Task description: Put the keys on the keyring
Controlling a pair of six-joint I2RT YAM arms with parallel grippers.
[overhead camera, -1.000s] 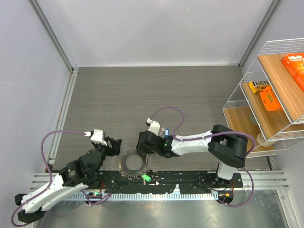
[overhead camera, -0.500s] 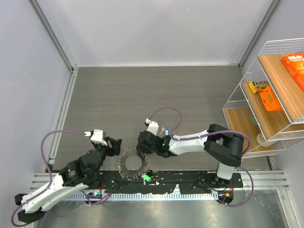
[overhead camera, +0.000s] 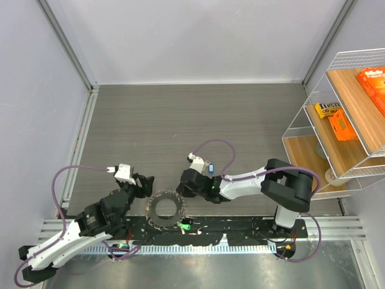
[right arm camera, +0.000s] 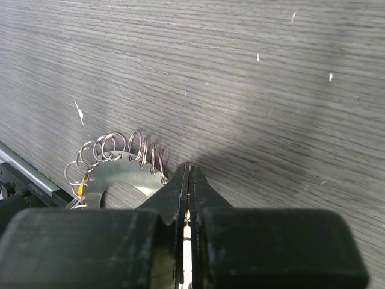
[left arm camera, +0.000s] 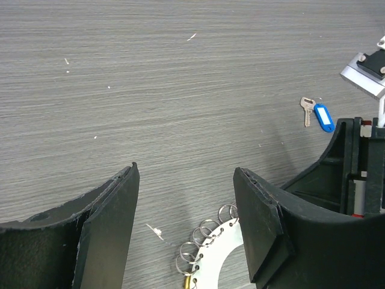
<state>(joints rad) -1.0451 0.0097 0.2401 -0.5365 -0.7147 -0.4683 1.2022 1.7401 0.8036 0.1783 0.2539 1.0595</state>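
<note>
The keyring (overhead camera: 164, 206), a flat silvery ring fringed with small split rings, lies at the table's near edge. My left gripper (overhead camera: 146, 182) stands open just left of it, and its wrist view shows the keyring's rim (left arm camera: 224, 244) low between the fingers (left arm camera: 264, 223). My right gripper (right arm camera: 189, 170) is shut, its tips (overhead camera: 181, 191) at the keyring's right rim (right arm camera: 120, 165); I cannot tell whether anything is pinched. A metal key (overhead camera: 210, 167) (left arm camera: 323, 117) with a blue tag beside it lies on the table behind the right arm. A green-headed key (overhead camera: 185, 225) lies on the black rail.
A wire shelf (overhead camera: 313, 96) with orange boxes (overhead camera: 343, 123) stands at the right. A metal rail with black mounts (overhead camera: 240, 227) runs along the near edge. Grey walls close in the left and the back.
My right gripper has closed from open to shut and has shifted slightly toward the near edge. The keyring has slid a little to the left. The left arm has not moved.
</note>
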